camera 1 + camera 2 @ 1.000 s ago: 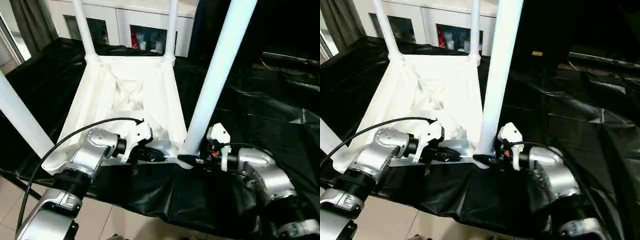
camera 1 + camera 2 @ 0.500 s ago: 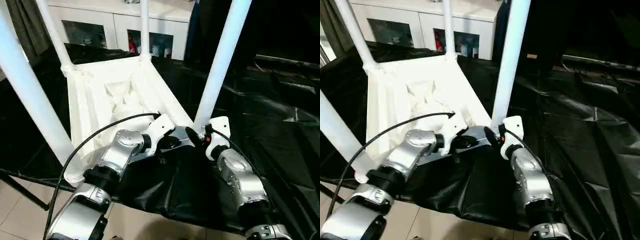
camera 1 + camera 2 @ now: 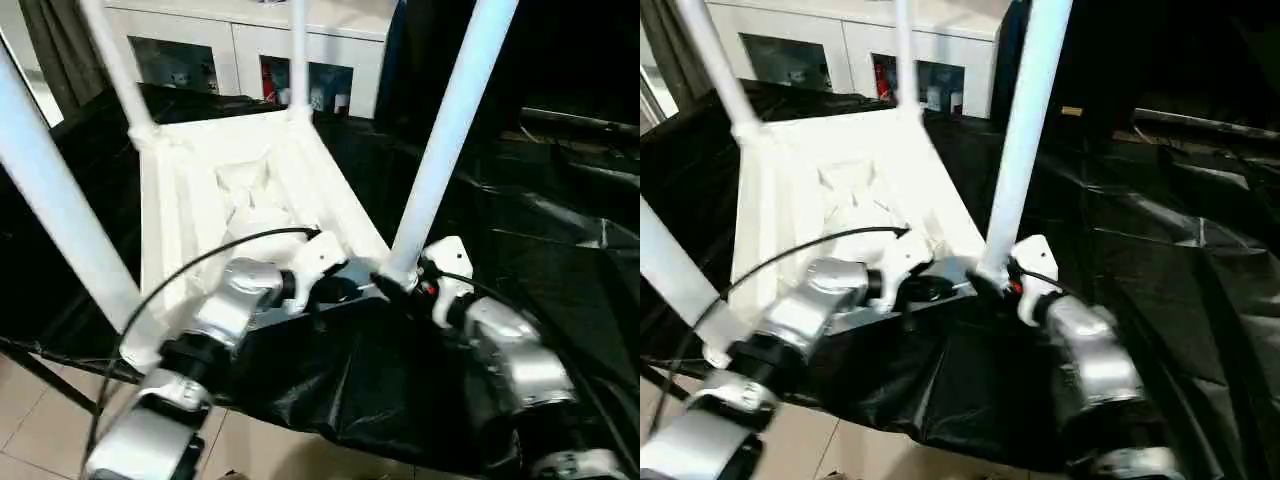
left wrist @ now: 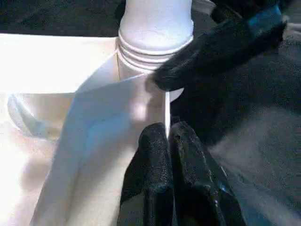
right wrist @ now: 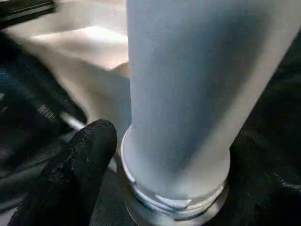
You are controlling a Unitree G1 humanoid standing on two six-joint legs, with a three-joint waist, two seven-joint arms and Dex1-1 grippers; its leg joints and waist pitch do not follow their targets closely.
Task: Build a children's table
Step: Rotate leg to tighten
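white cabinet (image 3: 250,45) with glass doors sits behind the black sheet (image 3: 520,230), tiled floor (image 3: 40,440) below it

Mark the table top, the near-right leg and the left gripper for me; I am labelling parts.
table top (image 3: 185,215): left eye view, ribbed underside.
near-right leg (image 3: 448,140): left eye view, mid-shaft.
left gripper (image 4: 168,136): left wrist view, between fingertips.

Four upright legs (image 3: 448,150) around open underside (image 3: 240,190)
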